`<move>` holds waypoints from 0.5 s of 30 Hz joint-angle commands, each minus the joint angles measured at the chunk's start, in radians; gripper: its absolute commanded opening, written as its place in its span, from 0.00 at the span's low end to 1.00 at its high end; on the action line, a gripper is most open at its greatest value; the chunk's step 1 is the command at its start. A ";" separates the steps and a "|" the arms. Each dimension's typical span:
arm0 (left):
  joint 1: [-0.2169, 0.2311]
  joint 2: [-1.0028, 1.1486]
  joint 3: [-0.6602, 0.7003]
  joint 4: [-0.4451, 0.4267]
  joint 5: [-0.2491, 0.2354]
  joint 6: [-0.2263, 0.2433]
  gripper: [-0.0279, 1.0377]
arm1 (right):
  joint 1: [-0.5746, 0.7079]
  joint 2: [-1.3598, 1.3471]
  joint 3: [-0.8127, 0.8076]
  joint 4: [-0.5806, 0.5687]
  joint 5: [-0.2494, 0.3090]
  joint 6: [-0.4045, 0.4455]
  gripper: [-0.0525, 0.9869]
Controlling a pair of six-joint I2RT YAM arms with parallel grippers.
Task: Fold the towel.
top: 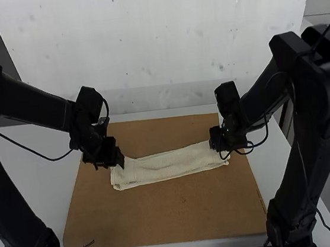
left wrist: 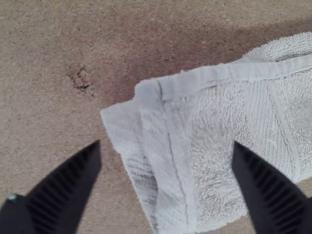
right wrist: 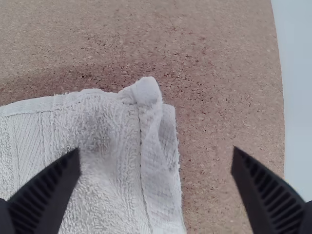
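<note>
Where the towel [top: 166, 164] lies as a long folded strip across the brown board [top: 163, 216] on your desk [top: 31, 156], you have one tool above each end. Your left tool [top: 117, 161] stands over the left end; in its wrist view that tool [left wrist: 167, 146] has its fingers spread wide, one above the board beside the towel, the other above the cloth, with nothing gripped between them. Your right tool [top: 217, 146] is over the right end, and in its wrist view this tool [right wrist: 157, 151] is also wide open and holding nothing: one finger above the cloth, the other above board. You can't tell whether either one's tips touch down.

You have a broad stretch of board from the towel to the desk's near edge, and a narrower band toward its far edge. The right end sits near the board's right edge, with a white margin of desk beyond; at the left end you get more board. Layered edges show at both ends, slightly offset.
</note>
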 commanded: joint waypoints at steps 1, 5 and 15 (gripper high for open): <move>0.052 -0.146 0.038 -0.009 0.000 0.027 0.98 | -0.021 -0.065 0.043 -0.012 -0.028 0.037 0.86; 0.113 -0.321 0.027 -0.006 0.011 0.022 0.97 | -0.040 -0.082 0.054 -0.041 -0.065 0.066 0.86; 0.138 -0.482 -0.022 0.004 0.013 0.030 0.97 | -0.077 0.106 0.139 -0.127 -0.126 0.151 0.85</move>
